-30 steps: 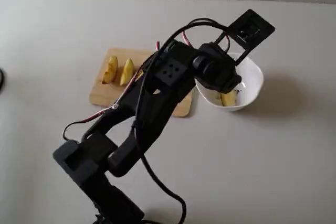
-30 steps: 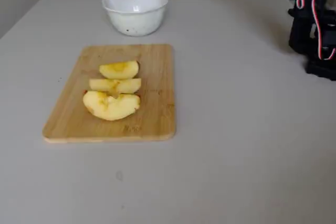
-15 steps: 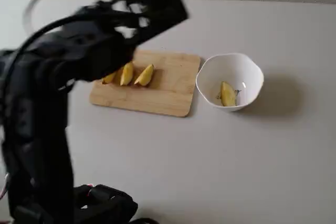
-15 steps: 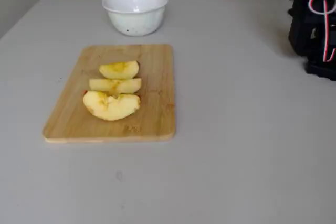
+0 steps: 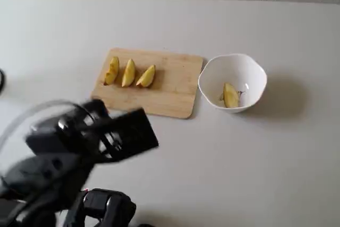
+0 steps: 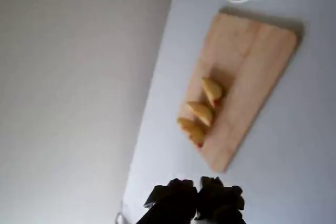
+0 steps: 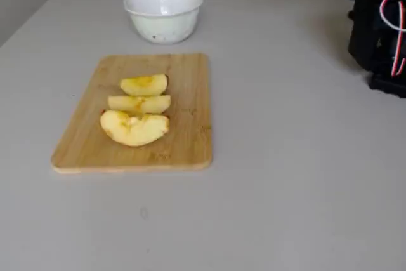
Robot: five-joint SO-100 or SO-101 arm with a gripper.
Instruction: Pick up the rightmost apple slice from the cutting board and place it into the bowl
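The pale apple slice [image 5: 230, 95] lies inside the white bowl [image 5: 255, 73], which stands to the right of the cutting board [image 5: 175, 86] in a fixed view. Three deeper yellow wedges [image 5: 129, 73] lie in a row on the board's left part. My gripper [image 5: 139, 131] is blurred, below the board's front edge and away from the bowl. In the wrist view the gripper [image 6: 198, 203] sits at the bottom edge with its jaws together and nothing between them. The board [image 6: 262, 61] and wedges [image 6: 202, 111] lie ahead of it. The other fixed view shows the bowl [image 7: 163, 11] behind the board [image 7: 184, 144]; the slice inside is hidden there.
The pale table [image 5: 255, 163] runs wide to the right and front of the board. The arm's black base [image 7: 380, 30] with red wiring stands at the right edge of a fixed view. A wall [image 6: 73, 77] borders the table's far edge.
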